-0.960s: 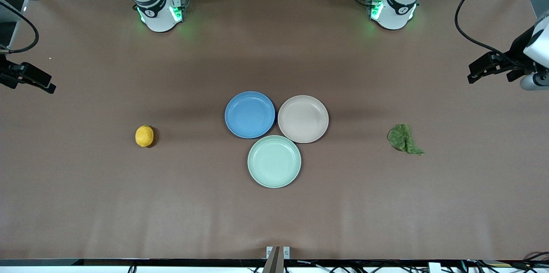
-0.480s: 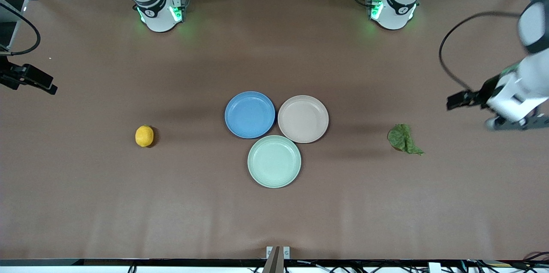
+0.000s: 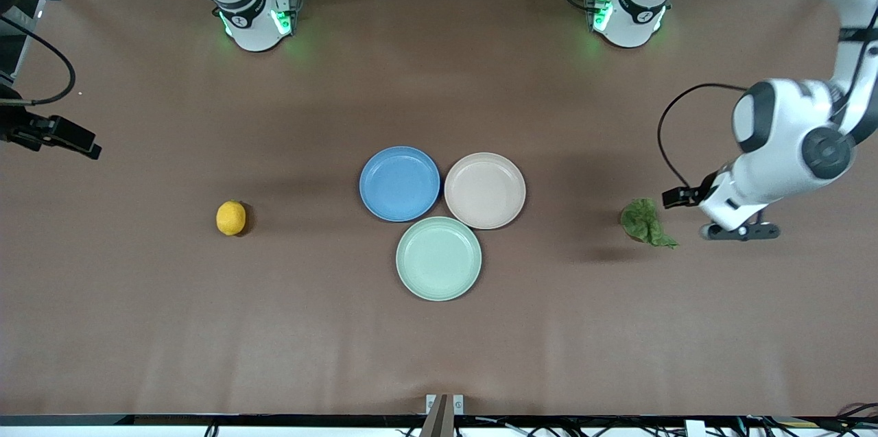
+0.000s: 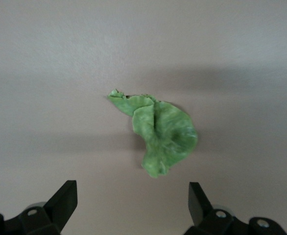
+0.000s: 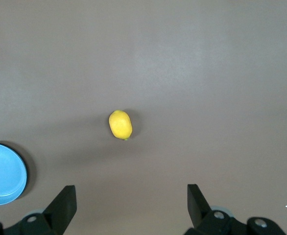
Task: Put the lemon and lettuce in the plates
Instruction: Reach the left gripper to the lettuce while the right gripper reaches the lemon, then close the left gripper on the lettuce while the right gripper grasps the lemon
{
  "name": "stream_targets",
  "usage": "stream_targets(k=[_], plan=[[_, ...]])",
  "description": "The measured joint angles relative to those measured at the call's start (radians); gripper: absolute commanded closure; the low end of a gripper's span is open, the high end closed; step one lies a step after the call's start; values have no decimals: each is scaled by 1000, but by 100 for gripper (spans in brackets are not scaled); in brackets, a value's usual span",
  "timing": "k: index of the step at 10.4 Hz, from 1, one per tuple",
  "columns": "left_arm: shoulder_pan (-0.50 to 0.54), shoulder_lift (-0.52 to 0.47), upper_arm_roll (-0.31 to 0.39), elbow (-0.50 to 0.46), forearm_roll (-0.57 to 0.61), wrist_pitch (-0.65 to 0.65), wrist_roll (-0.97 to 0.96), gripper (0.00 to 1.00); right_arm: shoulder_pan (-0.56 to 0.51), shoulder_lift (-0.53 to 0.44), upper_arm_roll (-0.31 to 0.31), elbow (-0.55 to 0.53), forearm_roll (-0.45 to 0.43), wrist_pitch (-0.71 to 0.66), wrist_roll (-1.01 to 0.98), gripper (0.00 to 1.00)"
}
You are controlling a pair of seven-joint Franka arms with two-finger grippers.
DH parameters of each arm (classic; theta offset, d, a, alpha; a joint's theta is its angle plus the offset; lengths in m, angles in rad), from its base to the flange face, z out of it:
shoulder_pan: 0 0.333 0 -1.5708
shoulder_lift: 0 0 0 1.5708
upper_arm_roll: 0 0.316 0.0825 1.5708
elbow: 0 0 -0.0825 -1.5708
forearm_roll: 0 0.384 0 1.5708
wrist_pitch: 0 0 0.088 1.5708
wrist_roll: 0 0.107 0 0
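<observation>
The lemon [image 3: 231, 217] lies on the table toward the right arm's end; it also shows in the right wrist view [image 5: 120, 124]. The lettuce [image 3: 645, 221] lies toward the left arm's end, and in the left wrist view [image 4: 160, 133]. The blue plate [image 3: 399, 183] and the beige-pink plate [image 3: 485, 190] sit side by side mid-table, both bare. My left gripper [image 3: 739, 232] hangs beside the lettuce, open and empty [image 4: 132, 193]. My right gripper [image 3: 68, 138] is open and empty [image 5: 131, 196], high over the table's edge, apart from the lemon.
A pale mint-green plate [image 3: 438, 258] touches both plates on the side nearer the front camera. The blue plate's edge shows in the right wrist view [image 5: 6, 174]. Both my arms reach in from the table's two ends.
The left arm has swung in from the table's end and come down beside the lettuce. The right gripper has crept slightly toward the lemon. Lemon, lettuce and plates have not moved.
</observation>
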Motion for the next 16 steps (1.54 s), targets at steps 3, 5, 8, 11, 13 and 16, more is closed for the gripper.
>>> stream_targets(k=[3,5,8,11,13,16], plan=[[-39,88,-3,24,59,15,-118,0,0,41,0,0,0,1,0,0],[-87,139,-3,56,71,15,-192,0,0,84,2,-1,1,14,0,0],[-96,189,3,88,77,21,-206,0,10,172,6,-2,3,50,0,0],[-91,213,13,92,79,21,-206,6,17,230,9,-10,26,112,2,0],[-91,229,13,93,80,21,-207,10,18,247,9,-78,29,237,2,0],[-91,247,13,96,98,23,-208,19,29,262,11,-223,29,440,2,0]])
